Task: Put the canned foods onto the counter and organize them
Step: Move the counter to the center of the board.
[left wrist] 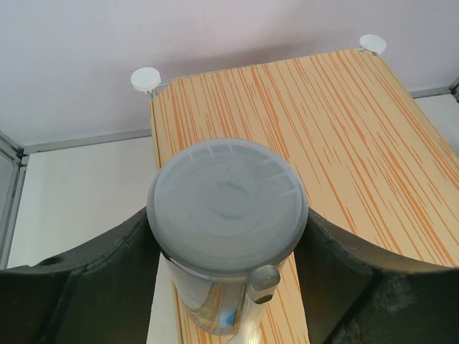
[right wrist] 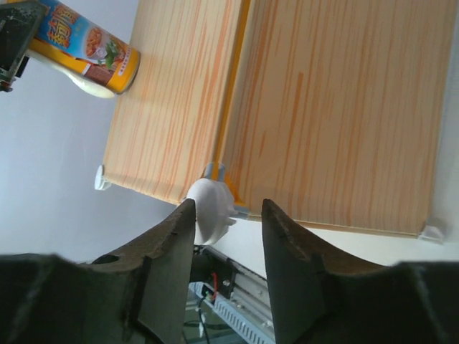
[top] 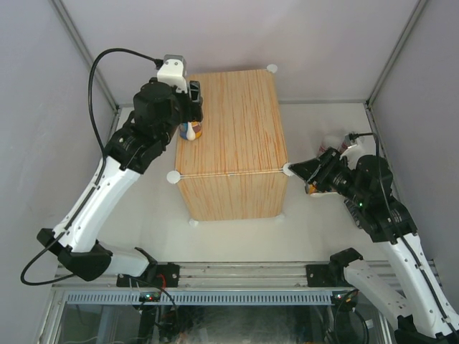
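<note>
The counter (top: 233,136) is a light wood-grain box with white knobs in the middle of the table. My left gripper (top: 192,115) is shut on a tall blue-orange can (top: 191,130) and holds it upright over the left edge of the counter top. In the left wrist view the fingers (left wrist: 107,272) press both sides of its grey lid (left wrist: 228,204), above the counter (left wrist: 344,143). My right gripper (top: 305,172) is open and empty at the counter's front right knob (right wrist: 209,211). The can (right wrist: 86,50) also shows in the right wrist view. Other cans (top: 337,141) lie partly hidden behind the right arm.
Grey walls close the table in at the back and on both sides. The right arm covers part of the table to the right of the counter. A metal rail (top: 237,272) runs along the near edge.
</note>
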Controlling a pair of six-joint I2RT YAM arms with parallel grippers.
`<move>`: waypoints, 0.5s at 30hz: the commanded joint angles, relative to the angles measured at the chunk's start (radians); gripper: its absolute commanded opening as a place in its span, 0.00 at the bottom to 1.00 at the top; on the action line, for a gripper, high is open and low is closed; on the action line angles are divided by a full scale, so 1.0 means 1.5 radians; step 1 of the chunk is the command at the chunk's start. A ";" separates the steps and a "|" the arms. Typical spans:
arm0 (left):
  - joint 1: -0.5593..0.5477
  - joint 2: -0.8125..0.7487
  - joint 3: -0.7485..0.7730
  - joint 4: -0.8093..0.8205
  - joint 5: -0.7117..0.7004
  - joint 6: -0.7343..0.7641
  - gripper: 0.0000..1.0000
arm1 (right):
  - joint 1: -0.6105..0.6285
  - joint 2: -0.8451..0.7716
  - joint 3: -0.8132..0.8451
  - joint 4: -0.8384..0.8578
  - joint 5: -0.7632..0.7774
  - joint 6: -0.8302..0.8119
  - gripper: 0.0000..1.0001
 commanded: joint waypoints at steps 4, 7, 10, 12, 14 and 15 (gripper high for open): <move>-0.015 0.002 0.065 0.046 -0.011 -0.010 0.00 | -0.036 -0.024 0.026 -0.016 -0.007 -0.036 0.53; -0.030 0.005 0.069 0.051 -0.033 -0.006 0.00 | -0.044 -0.026 0.036 -0.024 -0.008 -0.046 0.59; -0.035 0.016 0.092 0.052 -0.040 -0.003 0.00 | -0.053 -0.032 0.037 -0.030 -0.002 -0.053 0.63; -0.039 0.025 0.112 0.049 -0.044 0.002 0.00 | -0.059 -0.031 0.037 -0.026 -0.002 -0.056 0.63; -0.046 0.035 0.133 0.043 -0.049 0.011 0.00 | -0.065 -0.027 0.040 -0.021 -0.007 -0.060 0.64; -0.050 0.040 0.142 0.042 -0.053 0.016 0.00 | -0.068 -0.024 0.043 -0.021 -0.008 -0.063 0.64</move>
